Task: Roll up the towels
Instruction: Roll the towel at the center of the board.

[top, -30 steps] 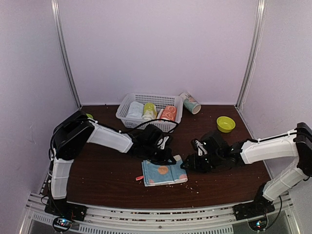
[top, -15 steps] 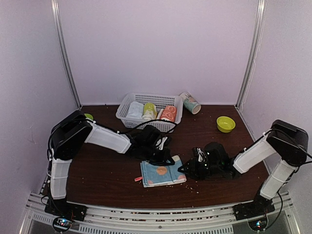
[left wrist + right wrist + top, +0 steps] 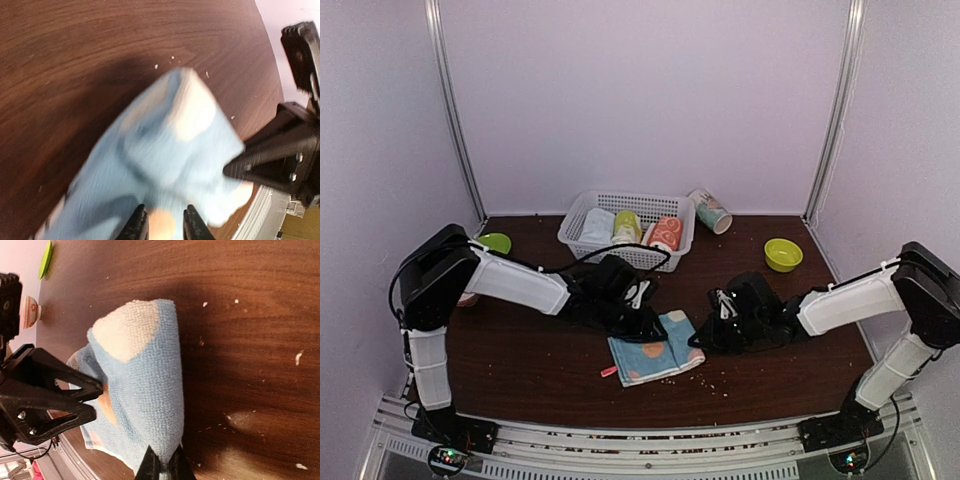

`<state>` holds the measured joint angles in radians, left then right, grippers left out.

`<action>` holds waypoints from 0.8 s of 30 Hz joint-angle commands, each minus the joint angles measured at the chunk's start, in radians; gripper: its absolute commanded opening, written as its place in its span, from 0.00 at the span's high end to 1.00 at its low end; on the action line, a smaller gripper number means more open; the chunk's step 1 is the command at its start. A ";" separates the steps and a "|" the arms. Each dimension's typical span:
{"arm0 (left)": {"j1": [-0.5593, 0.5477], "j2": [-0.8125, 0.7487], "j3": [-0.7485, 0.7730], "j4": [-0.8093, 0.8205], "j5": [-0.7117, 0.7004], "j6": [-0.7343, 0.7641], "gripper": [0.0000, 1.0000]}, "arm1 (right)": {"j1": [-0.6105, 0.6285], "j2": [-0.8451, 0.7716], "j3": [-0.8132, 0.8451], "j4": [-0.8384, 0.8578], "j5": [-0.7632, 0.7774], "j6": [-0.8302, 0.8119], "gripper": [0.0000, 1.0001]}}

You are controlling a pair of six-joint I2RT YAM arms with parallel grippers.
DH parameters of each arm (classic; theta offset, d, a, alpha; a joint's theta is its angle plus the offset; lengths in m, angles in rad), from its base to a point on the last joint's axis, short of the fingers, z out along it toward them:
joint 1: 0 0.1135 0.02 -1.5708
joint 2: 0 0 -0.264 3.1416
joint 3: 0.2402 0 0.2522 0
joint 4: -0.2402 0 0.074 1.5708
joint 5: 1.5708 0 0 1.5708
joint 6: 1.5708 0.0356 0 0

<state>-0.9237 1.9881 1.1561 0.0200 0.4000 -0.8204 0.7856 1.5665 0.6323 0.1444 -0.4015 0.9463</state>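
Blue towel (image 3: 150, 380) shows terry weave only at right wrist.

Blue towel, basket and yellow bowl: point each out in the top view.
Blue towel (image 3: 652, 358), top view, its spotted middle.
Basket (image 3: 635, 197), top view, back rim.
Yellow bowl (image 3: 783, 254), top view, its centre.

On my right wrist feed the light blue towel (image 3: 150, 390) reads as looped terry cloth, soft, matt and nubbly. The surface (image 3: 260, 315) looks to me like dark wood grain with a low sheen. My left claw (image 3: 163, 227) and right claw (image 3: 164, 467) appear to be matt black plastic. The basket (image 3: 630, 196) is white plastic lattice.
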 commanded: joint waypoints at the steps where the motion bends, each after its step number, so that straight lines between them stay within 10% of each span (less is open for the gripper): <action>1: 0.002 -0.114 -0.057 -0.035 -0.051 0.018 0.71 | 0.018 -0.036 0.097 -0.365 0.188 -0.155 1.00; 24: 0.002 -0.053 -0.076 -0.128 -0.177 0.085 0.89 | 0.253 0.198 0.545 -0.809 0.594 -0.201 1.00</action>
<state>-0.9237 1.9171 1.0866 -0.1173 0.2424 -0.7433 1.0180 1.7485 1.1465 -0.6147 0.1326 0.7391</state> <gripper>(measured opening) 0.139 0.064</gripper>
